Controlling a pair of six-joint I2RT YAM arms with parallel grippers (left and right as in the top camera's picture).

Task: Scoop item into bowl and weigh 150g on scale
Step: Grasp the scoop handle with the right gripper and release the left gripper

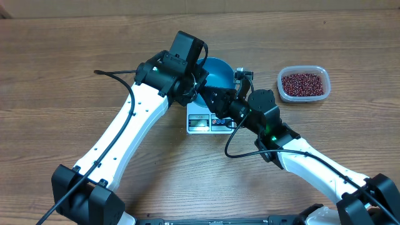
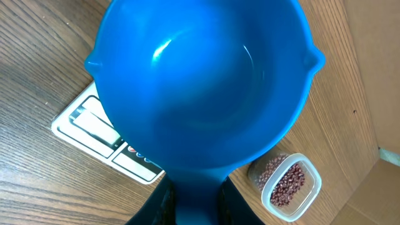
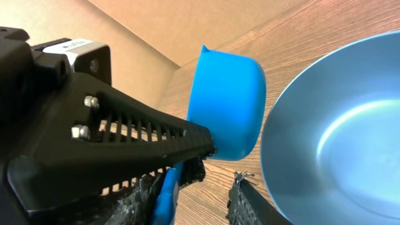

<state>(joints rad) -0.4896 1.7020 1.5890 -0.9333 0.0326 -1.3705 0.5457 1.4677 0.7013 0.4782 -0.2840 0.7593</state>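
My left gripper (image 2: 197, 187) is shut on the handle of a bright blue scoop (image 2: 200, 81), whose empty cup fills the left wrist view. In the right wrist view the scoop (image 3: 228, 106) hangs beside the metallic-blue bowl (image 3: 337, 131), which is empty. My right gripper (image 3: 215, 173) is open around the handle's lower end, which lies against its left finger (image 3: 131, 200), with a gap to the other finger. From overhead, the bowl (image 1: 219, 72) stands at the far side of the white scale (image 1: 206, 123), and both grippers meet there. The red-brown beans (image 1: 304, 83) lie in a clear tub.
The clear tub (image 1: 280, 87) stands on the wooden table to the right of the bowl. The scale's display edge (image 2: 87, 125) faces the front. A black cable (image 1: 115, 75) trails from the left arm, and another loops (image 1: 234, 147) under the right arm.
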